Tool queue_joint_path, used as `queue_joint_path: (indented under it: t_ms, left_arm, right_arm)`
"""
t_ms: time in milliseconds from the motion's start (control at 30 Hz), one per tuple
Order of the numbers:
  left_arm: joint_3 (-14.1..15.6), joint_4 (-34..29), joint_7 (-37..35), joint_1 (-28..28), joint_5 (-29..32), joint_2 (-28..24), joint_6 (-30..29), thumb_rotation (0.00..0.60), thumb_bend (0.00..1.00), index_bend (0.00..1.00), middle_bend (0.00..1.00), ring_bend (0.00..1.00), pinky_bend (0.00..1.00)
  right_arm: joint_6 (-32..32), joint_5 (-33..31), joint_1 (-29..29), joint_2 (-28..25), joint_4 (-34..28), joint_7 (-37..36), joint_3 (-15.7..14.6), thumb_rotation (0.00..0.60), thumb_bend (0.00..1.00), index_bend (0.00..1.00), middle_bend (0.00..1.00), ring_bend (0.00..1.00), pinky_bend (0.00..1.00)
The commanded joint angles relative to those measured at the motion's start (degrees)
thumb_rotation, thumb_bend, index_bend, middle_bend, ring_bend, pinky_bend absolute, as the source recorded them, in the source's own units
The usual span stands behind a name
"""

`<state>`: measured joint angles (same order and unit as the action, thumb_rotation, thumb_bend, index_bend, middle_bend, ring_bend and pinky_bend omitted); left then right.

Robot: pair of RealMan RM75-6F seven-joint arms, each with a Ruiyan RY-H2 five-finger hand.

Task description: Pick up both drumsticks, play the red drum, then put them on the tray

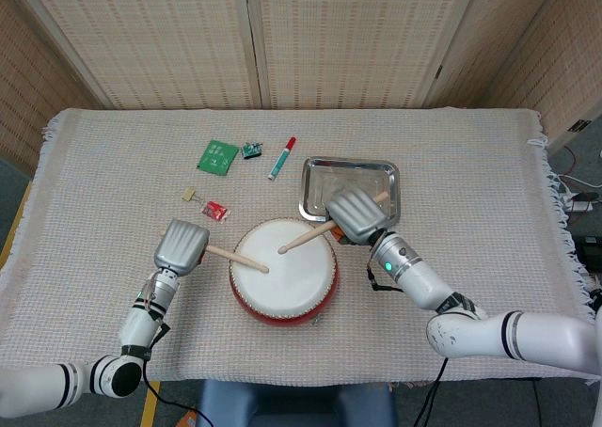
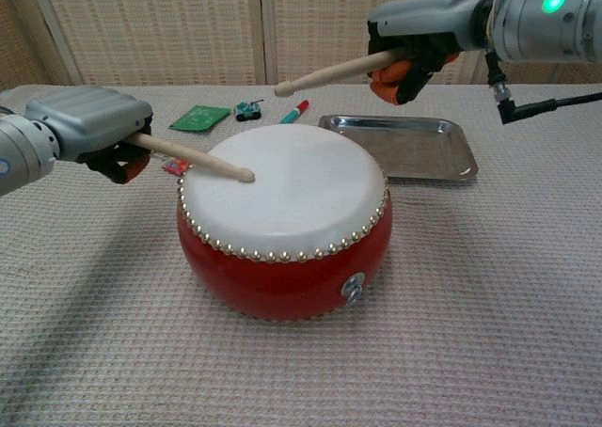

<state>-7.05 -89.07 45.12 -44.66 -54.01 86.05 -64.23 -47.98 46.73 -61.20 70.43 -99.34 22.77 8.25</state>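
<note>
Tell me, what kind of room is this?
Probably a lab or practice room for a robot. A cloth-covered table stands before folding screens, and two robot arms play a red drum, with cables off to the side.

Drum (image 1: 283,281) sits on table (image 1: 489,173) near front edge, abt mid-width. Tray (image 1: 350,188) just behind it, twd right edge. Left hand (image 1: 182,247) left of drum w/ left drumstick (image 2: 188,157), tip on drumhead. Right hand (image 2: 414,39) above drum's right-rear w/ right drumstick (image 2: 334,71) raised over it. Marker (image 1: 281,158), card (image 1: 217,156), small board (image 1: 251,150) & clip (image 1: 191,195) lie behind drum, twd left-rear.
</note>
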Motion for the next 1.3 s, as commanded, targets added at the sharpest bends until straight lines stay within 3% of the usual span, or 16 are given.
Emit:
queue_joint_path:
  t_ms: [33, 333, 433, 600, 733, 867, 1167, 1300]
  left_arm:
    - [-0.7, -0.6, -0.5, 0.1, -0.2, -0.4, -1.5, 0.6, 0.62, 1.0, 1.0, 0.99, 1.0]
    - [-3.3, -6.7, -4.5, 1.7, -3.9, -5.9, -5.2, 0.6, 0.62, 1.0, 1.0, 0.98, 1.0]
    - [-2.7, -5.6, -4.1, 1.4, -3.1, -4.8, -3.8, 0.6, 0.62, 1.0, 1.0, 0.98, 1.0]
    - [-1.3, -1.3, -3.0, 0.4, -0.9, -1.2, -0.4, 0.6, 0.62, 1.0, 1.0, 0.98, 1.0]
    - [-0.4, 1.7, -1.7, -0.1, 1.0, 0.8, 1.5, 0.6, 0.62, 1.0, 1.0, 0.98, 1.0]
    - [-1.6, 0.2, -3.1, 0.6, -0.1, -0.6, -1.0, 0.6, 0.62, 1.0, 1.0, 0.98, 1.0]
    - [-3.6, -6.0, -6.4, 2.2, -3.9, -5.9, -4.9, 0.6, 0.62, 1.0, 1.0, 0.98, 1.0]
    - [-3.2, -5.1, -6.0, 1.8, -2.9, -4.8, -3.4, 0.6, 0.62, 1.0, 1.0, 0.98, 1.0]
  right_arm:
    - [0.9, -0.5, 0.1, 0.2, 0.7, 0.4, -0.6, 0.6, 0.87, 1.0, 1.0, 1.0, 1.0]
    - [5.1, -6.3, -2.8, 7.9, 10.0, 8.3, -6.8, 0.6, 0.87, 1.0, 1.0, 1.0, 1.0]
    - [2.9, -5.9, -2.3, 7.9, 8.6, 6.9, -5.1, 0.6, 0.87, 1.0, 1.0, 1.0, 1.0]
    - [0.0, -1.1, -0.3, 3.4, 3.3, 1.6, -1.0, 0.6, 0.87, 1.0, 1.0, 1.0, 1.0]
    - [-0.5, 0.8, 0.6, 0.7, 0.6, -0.4, 0.3, 0.6, 0.87, 1.0, 1.0, 1.0, 1.0]
    - [1.3, 0.1, 0.2, 1.6, 2.2, 0.7, -0.9, 0.6, 0.87, 1.0, 1.0, 1.0, 1.0]
    - [5.2, -5.9, -2.3, 8.9, 11.1, 7.5, -6.2, 0.6, 0.87, 1.0, 1.0, 1.0, 1.0]
    - [3.8, -6.6, -2.7, 8.7, 10.2, 8.0, -5.4, 0.6, 0.87, 1.0, 1.0, 1.0, 1.0]
